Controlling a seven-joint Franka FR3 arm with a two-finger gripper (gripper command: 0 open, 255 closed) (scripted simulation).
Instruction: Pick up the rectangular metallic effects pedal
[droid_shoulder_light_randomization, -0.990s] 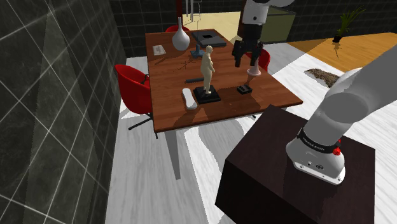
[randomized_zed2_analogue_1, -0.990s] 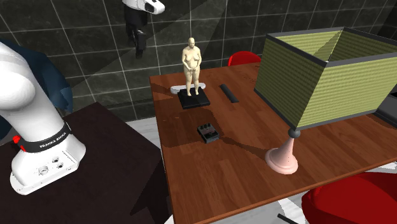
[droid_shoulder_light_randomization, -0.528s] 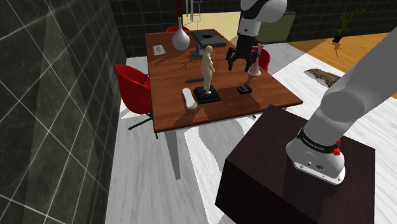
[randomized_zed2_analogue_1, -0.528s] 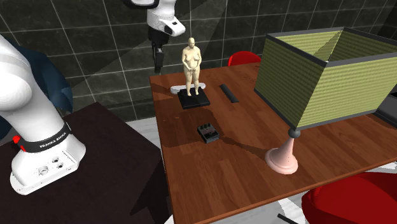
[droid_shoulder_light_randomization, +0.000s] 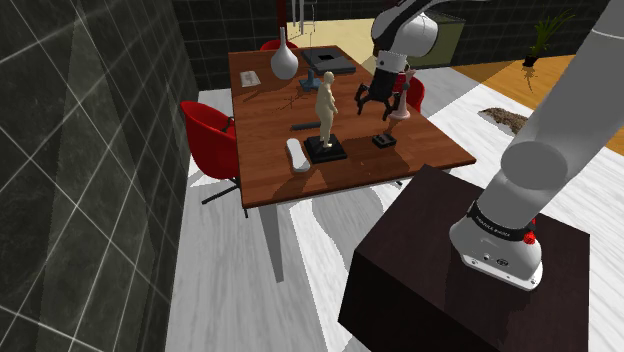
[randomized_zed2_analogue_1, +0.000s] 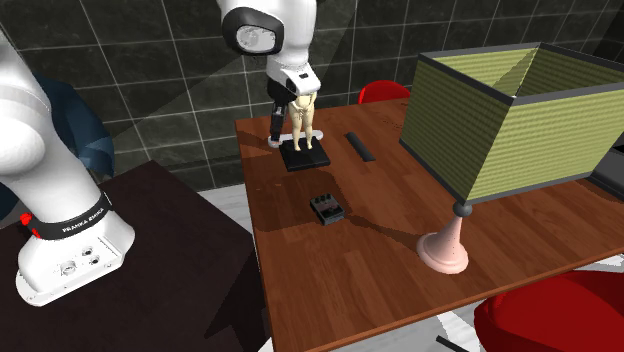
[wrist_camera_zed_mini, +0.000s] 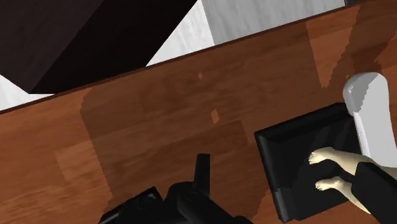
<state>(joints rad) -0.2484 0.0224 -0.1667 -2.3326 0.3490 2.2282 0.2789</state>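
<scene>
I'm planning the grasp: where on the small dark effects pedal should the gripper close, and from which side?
Probably straight down from above, closing across the two long sides of the pedal. It lies flat and low on the wooden table, a rectangular box with bare wood all round; the figurine and lamp stand apart from it.

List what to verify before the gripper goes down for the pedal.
1. Pedal lies flat and uncovered on the table: ok.
2. Gripper open: ok.
3. Gripper lined up over the pedal: not ok; it hangs beside the figurine.
4. Clearance between gripper and figurine: cannot tell; they overlap in the second exterior view.
5. Lamp stands apart from the pedal: ok.
</scene>
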